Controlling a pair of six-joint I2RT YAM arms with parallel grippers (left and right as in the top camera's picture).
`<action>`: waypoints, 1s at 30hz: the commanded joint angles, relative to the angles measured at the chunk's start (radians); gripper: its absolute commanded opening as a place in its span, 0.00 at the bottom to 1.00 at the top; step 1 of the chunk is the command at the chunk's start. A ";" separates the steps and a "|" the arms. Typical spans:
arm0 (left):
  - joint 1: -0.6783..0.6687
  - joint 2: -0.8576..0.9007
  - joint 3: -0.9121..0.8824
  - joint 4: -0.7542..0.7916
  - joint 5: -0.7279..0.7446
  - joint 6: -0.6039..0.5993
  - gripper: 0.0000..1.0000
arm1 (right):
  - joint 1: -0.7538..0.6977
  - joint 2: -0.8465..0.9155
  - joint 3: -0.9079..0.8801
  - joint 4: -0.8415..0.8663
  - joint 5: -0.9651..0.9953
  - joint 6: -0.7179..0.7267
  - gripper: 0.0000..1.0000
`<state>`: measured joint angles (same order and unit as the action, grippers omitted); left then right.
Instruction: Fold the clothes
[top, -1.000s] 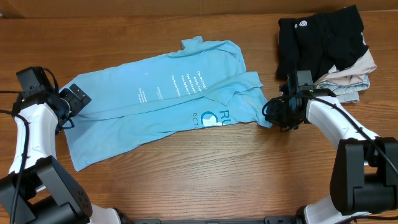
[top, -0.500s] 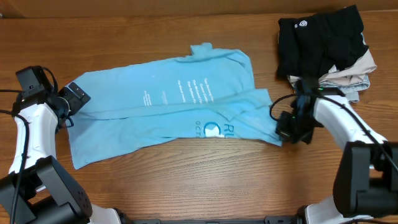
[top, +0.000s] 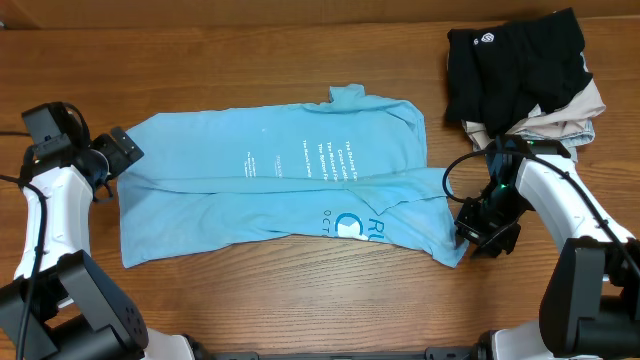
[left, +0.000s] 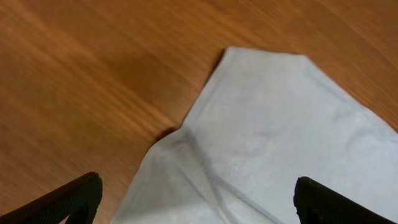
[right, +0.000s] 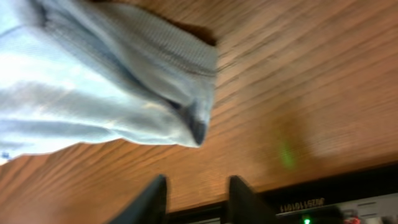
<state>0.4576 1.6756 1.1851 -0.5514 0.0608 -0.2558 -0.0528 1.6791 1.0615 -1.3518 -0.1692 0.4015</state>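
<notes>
The light blue T-shirt lies spread on the wooden table, with white small text and part of a white print facing up. Its lower half is folded over and wrinkled at the right. My left gripper is open at the shirt's left corner. In the left wrist view the fabric lies between the wide-apart fingers. My right gripper sits at the shirt's lower right corner. In the right wrist view its fingers are slightly apart over bare wood, and the shirt corner lies just beyond the tips.
A black garment with a small white logo lies at the back right on top of beige and pale grey-blue folded garments. The table's front edge is close below the right gripper.
The shirt has slid right and spread flatter. My right gripper moved right and toward the front edge with the shirt's corner, and now shows a gap between its fingers. The left gripper barely moved.
</notes>
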 joint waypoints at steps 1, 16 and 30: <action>-0.010 -0.021 0.035 0.008 0.080 0.123 1.00 | -0.010 -0.025 0.056 0.018 -0.087 -0.071 0.43; -0.124 0.181 0.493 -0.167 0.135 0.369 1.00 | 0.095 -0.025 0.629 0.073 -0.140 -0.306 0.84; -0.125 0.628 0.888 -0.434 0.138 0.478 1.00 | 0.132 -0.023 0.634 0.156 -0.108 -0.302 0.84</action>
<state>0.3286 2.2768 2.0300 -0.9813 0.1917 0.1692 0.0784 1.6745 1.6749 -1.1973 -0.2970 0.1078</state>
